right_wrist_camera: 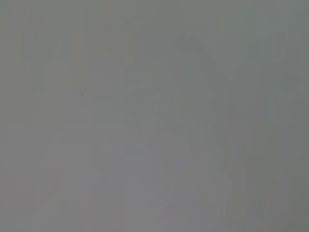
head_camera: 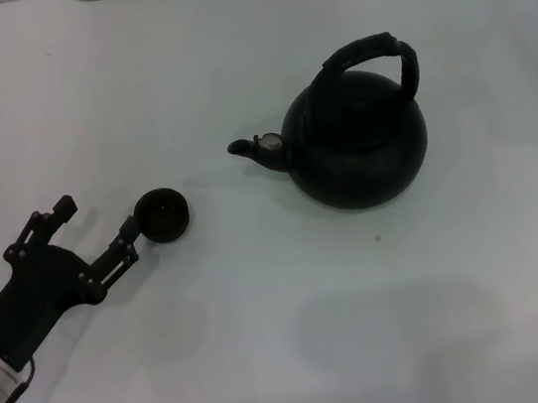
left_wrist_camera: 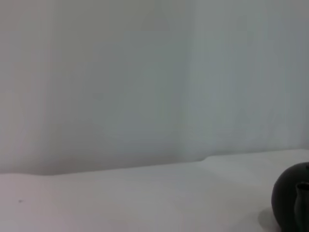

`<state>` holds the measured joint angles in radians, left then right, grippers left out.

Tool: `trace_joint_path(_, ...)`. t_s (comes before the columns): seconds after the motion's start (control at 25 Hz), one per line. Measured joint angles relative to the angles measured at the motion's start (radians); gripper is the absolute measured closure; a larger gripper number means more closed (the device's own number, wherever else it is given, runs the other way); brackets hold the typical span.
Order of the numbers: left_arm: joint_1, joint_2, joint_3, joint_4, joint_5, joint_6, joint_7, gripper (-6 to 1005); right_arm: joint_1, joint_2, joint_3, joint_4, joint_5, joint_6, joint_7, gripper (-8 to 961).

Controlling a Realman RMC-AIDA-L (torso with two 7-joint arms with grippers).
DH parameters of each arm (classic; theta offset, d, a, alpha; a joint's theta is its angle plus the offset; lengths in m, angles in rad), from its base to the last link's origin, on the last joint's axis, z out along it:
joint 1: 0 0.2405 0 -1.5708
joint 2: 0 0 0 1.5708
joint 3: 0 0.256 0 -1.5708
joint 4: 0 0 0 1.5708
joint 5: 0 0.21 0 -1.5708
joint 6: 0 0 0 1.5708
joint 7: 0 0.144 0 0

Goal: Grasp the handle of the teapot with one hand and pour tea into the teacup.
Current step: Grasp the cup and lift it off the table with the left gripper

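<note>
No readable writing or labels anywhere. Left gripper [head_camera: 96, 221] low at near left, fingers spread wide, holding nothing; one fingertip close to the teacup [head_camera: 162, 216], a small round black cup. Farther right, well apart: teapot [head_camera: 356, 139], round, black, spout toward cup, ribbed arched handle [head_camera: 374, 54] upright. Plain white table [head_camera: 288, 339].

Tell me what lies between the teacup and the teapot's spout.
Nothing: in the head view only bare table separates the teacup from the spout.

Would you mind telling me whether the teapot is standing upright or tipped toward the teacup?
Upright: the teapot sits flat on the table, handle arching above, apart from the teacup.
</note>
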<state>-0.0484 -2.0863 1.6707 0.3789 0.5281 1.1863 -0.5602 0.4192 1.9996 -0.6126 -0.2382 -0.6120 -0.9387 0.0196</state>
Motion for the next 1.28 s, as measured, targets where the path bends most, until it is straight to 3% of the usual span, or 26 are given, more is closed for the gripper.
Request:
trace_joint_path(0.6, -0.104, 0.006, 0.054, -0.059, 0.006, -0.004, -0.045, 119, 0.019, 0.004, -0.003, 0.003, 0.002, 0.0, -0.015, 105)
trace_joint_path(1.28, -0.163, 0.008, 0.066, -0.075, 0.013, -0.063, -0.099, 120, 0.028, 0.005, -0.009, -0.009, 0.001, -0.006, -0.015, 105)
